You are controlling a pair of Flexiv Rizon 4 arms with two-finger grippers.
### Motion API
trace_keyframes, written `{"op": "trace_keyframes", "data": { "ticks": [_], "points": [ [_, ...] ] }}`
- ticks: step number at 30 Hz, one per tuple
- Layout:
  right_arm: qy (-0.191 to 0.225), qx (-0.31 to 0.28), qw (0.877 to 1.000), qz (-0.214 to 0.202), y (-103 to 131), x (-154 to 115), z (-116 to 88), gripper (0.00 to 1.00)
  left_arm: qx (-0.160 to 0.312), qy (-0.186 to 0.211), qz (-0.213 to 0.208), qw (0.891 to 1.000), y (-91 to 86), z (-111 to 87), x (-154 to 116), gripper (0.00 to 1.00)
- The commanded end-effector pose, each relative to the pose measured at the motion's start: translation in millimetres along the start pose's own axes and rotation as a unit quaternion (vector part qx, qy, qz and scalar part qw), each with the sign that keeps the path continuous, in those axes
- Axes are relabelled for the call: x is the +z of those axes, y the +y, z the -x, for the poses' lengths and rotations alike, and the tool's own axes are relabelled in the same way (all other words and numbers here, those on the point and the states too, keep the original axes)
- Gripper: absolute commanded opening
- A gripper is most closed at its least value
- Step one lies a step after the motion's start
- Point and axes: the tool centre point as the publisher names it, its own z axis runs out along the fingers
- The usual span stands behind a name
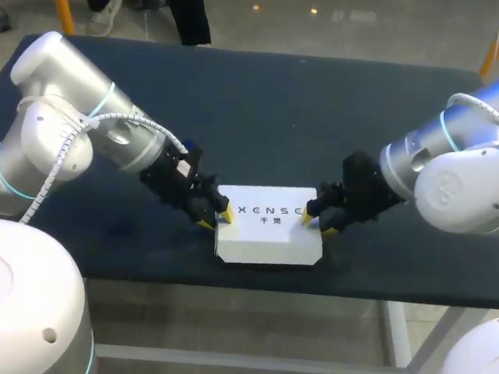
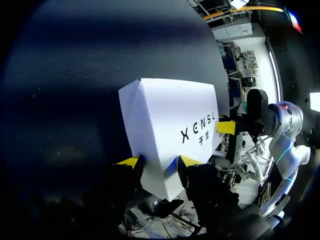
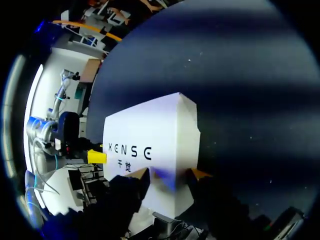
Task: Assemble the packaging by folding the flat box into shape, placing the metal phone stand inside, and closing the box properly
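A closed white box (image 1: 266,238) with dark print on its lid lies flat near the front edge of the table. My left gripper (image 1: 217,217) is at the box's left end. In the left wrist view the box (image 2: 165,115) runs in between the two yellow tips, and my left gripper (image 2: 159,161) is shut on that end. My right gripper (image 1: 315,221) is at the box's right end. In the right wrist view the box (image 3: 145,130) sits between its fingers, and my right gripper (image 3: 170,173) is shut on it. No phone stand is in view.
The dark table (image 1: 267,108) stretches bare behind the box and to both sides. Its front edge runs close below the box. Each wrist view shows a yellow fingertip of my other arm at the box's far end.
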Motion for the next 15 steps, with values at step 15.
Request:
{"op": "trace_keyframes", "data": {
  "ticks": [15],
  "points": [
    [0.024, 0.003, 0.998, -0.054, 7.3, -7.4, -6.6, 0.55, -0.008, -0.011, 0.035, 0.999, -8.1, -5.7, -4.5, 0.53]
  ]
}}
